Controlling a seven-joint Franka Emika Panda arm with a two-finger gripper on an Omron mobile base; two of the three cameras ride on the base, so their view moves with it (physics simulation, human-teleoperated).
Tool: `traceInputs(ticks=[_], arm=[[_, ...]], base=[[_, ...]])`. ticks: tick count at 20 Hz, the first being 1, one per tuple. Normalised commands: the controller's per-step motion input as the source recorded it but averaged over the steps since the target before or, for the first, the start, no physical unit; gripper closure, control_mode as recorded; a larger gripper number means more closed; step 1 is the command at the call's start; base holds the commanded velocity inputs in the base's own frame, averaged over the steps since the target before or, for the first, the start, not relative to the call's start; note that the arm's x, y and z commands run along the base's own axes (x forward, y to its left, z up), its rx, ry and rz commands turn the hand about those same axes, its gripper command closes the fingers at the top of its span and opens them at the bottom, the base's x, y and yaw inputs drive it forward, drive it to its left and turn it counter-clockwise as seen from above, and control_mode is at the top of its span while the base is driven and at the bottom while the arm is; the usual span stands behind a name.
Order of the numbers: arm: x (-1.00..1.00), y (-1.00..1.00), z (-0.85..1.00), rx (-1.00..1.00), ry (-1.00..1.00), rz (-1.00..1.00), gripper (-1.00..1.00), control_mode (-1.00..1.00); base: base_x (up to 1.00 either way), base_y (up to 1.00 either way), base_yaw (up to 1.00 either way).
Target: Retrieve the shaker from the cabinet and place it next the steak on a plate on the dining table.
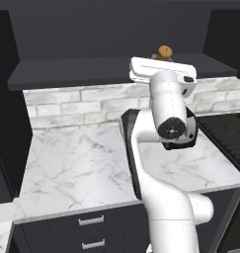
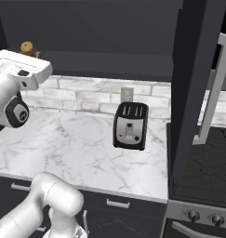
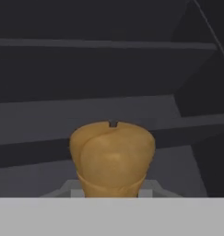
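Note:
The tan-brown wooden shaker [image 3: 112, 156] stands close in front of the hand camera, its rounded top and narrowing waist between the fingers of my gripper [image 3: 111, 192]. From the base, the shaker's round top [image 1: 164, 51] pokes up just behind my white hand, on the long shelf of the dark cabinet [image 1: 67, 73]. My gripper [image 1: 163, 59] reaches over the shelf edge and is shut on the shaker [image 2: 27, 46]. Whether the shaker's base touches the shelf is hidden. The steak, the plate and the dining table are out of view.
Below the shelf lies a marble counter [image 1: 77, 158] with silver-handled drawers [image 1: 91, 220] and a brick backsplash. A black toaster [image 2: 130, 125] stands on it, near my arm. A stove [image 2: 202, 158] sits to the right. A dark open cabinet door [image 2: 193, 83] hangs at the right.

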Motion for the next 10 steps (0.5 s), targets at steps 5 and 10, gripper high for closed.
traceInputs(ticks=[5, 10], arm=[[-0.71, -0.19, 0.39, 0.02, 0.47, -0.05, 1.0, -1.0], [-0.71, -0.01, -0.01, 0.0, 0.05, 0.08, 1.0, -1.0]], base=[[0.0, 0.0, 0.0], [0.0, 0.0, 0.0]])
